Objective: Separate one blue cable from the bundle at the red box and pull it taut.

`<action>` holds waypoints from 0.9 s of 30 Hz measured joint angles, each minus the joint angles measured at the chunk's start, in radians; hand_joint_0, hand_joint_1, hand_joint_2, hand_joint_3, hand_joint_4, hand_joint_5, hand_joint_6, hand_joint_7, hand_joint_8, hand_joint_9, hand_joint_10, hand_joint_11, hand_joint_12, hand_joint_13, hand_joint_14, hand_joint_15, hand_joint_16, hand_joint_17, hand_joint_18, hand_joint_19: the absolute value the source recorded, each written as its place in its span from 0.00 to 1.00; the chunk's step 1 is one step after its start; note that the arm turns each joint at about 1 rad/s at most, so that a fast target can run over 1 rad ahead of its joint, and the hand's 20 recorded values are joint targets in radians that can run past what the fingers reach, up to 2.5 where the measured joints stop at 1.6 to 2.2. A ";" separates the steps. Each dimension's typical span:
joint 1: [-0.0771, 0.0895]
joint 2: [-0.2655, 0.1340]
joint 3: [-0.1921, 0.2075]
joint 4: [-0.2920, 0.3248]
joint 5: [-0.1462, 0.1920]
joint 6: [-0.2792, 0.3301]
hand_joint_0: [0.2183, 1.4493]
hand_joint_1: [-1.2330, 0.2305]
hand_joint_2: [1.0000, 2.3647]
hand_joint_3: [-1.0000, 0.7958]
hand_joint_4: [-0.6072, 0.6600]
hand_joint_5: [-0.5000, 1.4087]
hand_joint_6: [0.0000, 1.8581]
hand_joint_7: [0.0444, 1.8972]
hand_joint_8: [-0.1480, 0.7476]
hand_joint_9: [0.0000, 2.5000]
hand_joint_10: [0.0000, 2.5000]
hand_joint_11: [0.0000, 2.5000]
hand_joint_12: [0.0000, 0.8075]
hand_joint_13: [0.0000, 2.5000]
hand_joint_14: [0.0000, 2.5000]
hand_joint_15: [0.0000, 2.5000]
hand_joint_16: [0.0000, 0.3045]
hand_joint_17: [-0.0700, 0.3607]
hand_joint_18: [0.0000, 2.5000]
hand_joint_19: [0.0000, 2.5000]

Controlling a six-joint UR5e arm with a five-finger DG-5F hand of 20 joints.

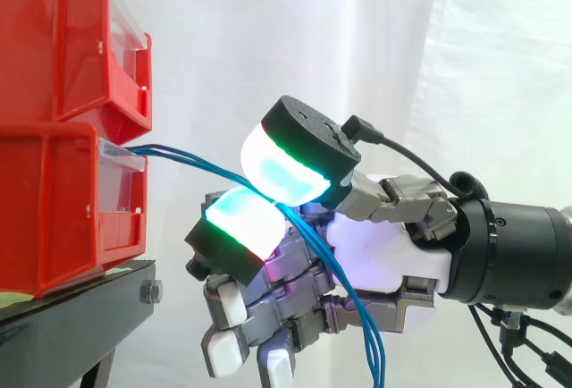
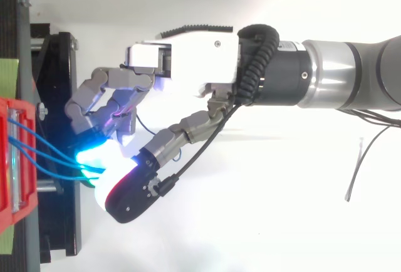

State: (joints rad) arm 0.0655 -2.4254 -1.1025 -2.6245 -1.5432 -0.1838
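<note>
the thin blue cables (image 1: 192, 160) leave the clear front of the lower red plastic bin (image 1: 54, 218) at nine o'clock of my hand (image 1: 380, 249). they pass between my two glowing pads (image 1: 281, 169) and hang slack toward six o'clock past my palm. my thumb and one finger are pinched closed on them, and more than one strand seems caught. i judge them light, limp and slick, so they will slip unless i nip a single strand squarely between the pads. the upper red plastic bin (image 1: 63, 39) overhangs at eleven o'clock and the black metal stand (image 1: 80, 307) sits at eight o'clock. open room lies toward three o'clock, before the white curtain (image 1: 375, 30).
</note>
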 measured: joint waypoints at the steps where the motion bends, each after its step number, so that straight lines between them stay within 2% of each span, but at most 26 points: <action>1: 0.000 0.000 0.000 0.000 0.000 0.000 0.38 0.14 0.00 0.28 0.59 0.19 0.49 0.60 0.60 0.41 0.01 0.43 0.48 0.35 0.01 0.22 0.16 0.41 0.36 0.24; 17: 0.000 0.000 0.000 0.000 0.000 0.000 0.32 0.12 0.00 0.28 0.59 0.18 0.49 0.59 0.60 0.40 0.01 0.43 0.48 0.34 0.01 0.22 0.16 0.42 0.36 0.24; 27: 0.000 0.000 0.000 0.000 0.000 0.001 0.23 0.21 0.00 0.28 0.63 0.18 0.46 0.53 0.62 0.40 0.01 0.42 0.50 0.33 0.01 0.22 0.17 0.44 0.37 0.24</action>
State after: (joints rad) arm 0.0660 -2.4253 -1.1026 -2.6246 -1.5432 -0.1831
